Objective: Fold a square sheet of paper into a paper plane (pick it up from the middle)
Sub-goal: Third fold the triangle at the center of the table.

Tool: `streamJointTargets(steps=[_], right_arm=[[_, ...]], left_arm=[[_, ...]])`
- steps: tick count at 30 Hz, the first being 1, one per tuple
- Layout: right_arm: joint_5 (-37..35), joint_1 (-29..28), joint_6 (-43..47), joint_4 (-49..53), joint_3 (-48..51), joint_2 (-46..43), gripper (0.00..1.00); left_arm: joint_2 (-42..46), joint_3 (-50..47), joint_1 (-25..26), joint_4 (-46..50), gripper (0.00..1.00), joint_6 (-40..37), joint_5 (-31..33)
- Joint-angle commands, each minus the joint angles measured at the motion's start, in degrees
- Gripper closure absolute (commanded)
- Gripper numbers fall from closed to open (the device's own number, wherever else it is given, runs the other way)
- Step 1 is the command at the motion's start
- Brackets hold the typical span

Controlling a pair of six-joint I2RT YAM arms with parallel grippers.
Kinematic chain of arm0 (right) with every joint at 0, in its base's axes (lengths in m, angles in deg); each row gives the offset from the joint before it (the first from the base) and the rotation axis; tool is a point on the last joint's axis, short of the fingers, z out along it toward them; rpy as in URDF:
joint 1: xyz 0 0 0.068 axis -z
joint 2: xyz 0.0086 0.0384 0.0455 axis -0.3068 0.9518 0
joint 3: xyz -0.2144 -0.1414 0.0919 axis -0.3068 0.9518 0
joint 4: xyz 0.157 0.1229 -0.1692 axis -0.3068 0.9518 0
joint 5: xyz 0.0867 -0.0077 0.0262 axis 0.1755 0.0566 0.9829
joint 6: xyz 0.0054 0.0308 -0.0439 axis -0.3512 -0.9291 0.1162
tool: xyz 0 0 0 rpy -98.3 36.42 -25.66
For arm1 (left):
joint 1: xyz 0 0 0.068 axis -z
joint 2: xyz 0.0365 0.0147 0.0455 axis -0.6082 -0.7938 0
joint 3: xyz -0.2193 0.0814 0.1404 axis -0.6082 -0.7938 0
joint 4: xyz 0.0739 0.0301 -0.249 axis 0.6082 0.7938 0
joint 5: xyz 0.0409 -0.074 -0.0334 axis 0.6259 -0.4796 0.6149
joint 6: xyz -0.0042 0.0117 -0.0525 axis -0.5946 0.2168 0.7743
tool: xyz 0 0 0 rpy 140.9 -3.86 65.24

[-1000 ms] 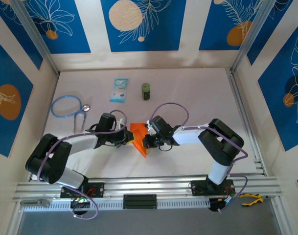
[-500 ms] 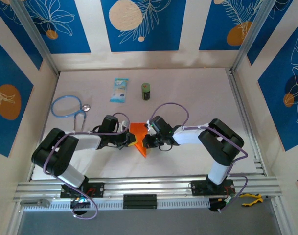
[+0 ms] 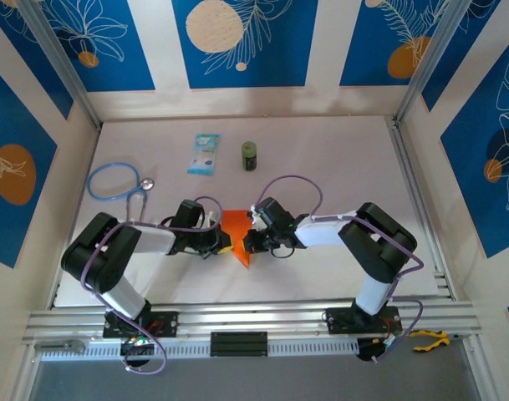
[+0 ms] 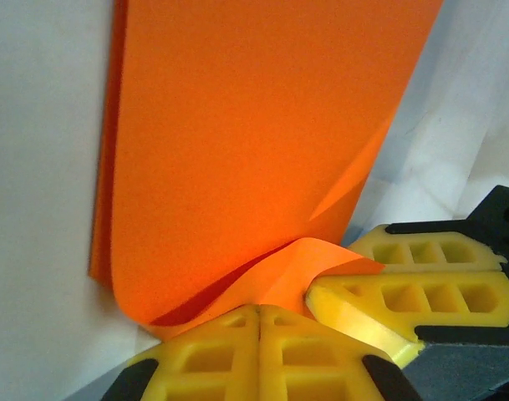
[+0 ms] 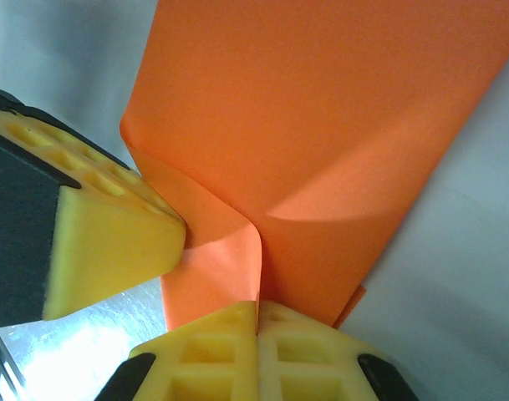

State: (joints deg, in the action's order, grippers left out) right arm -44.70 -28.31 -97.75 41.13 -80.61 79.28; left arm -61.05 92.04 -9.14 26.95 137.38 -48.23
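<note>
Bright orange paper [image 3: 236,232], folded in layers, seemingly a tapered wedge, lies mid-table, corner curled.

**No legible writing**

Nothing can be read for certain. The light-blue packet [image 3: 204,154] on the worktop [image 3: 338,167] carries a printed design, perhaps with lettering, but too small to make out. The green can [image 3: 250,155] beside it has a dark label, equally unreadable. The wall panels [image 3: 237,42] bear leaf drawings. The orange paper [image 4: 262,150] is plain.
</note>
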Motion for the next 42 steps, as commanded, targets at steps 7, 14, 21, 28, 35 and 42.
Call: streamJointTargets(steps=[7, 14, 21, 28, 35, 42], right_arm=[[-1.81, -0.68, -0.82, 4.86, -0.24, -1.43, 0.93], [-4.73, 0.33, -3.84, 8.19, -0.13, -8.41, 0.7], [-1.25, 1.71, -10.11, 6.42, 3.79, -15.74, 0.65], [2.0, -0.83, -14.71, 3.68, 3.25, -13.36, 0.89], [4.24, -1.89, -15.69, 2.31, -1.13, -5.28, 0.97], [3.66, -2.78, -14.44, 5.3, -4.22, -1.72, 0.98]], left_arm=[[-1.69, -0.38, 0.51, 4.66, 1.0, -2.68, 2.55], [-1.93, 1.46, 0.69, 3.23, 1.0, -1.0, 3.89], [-3.41, 3.39, 1.59, 1.2, 1.0, 1.08, 5.92], [-3.87, 3.71, 2.39, 0.66, 1.0, 1.73, 7.0], [-4.12, 4.07, 2.53, 1.11, 1.0, 0.81, 6.42], [-4.31, 4.69, 2.51, 1.82, 1.0, 0.27, 6.16]])
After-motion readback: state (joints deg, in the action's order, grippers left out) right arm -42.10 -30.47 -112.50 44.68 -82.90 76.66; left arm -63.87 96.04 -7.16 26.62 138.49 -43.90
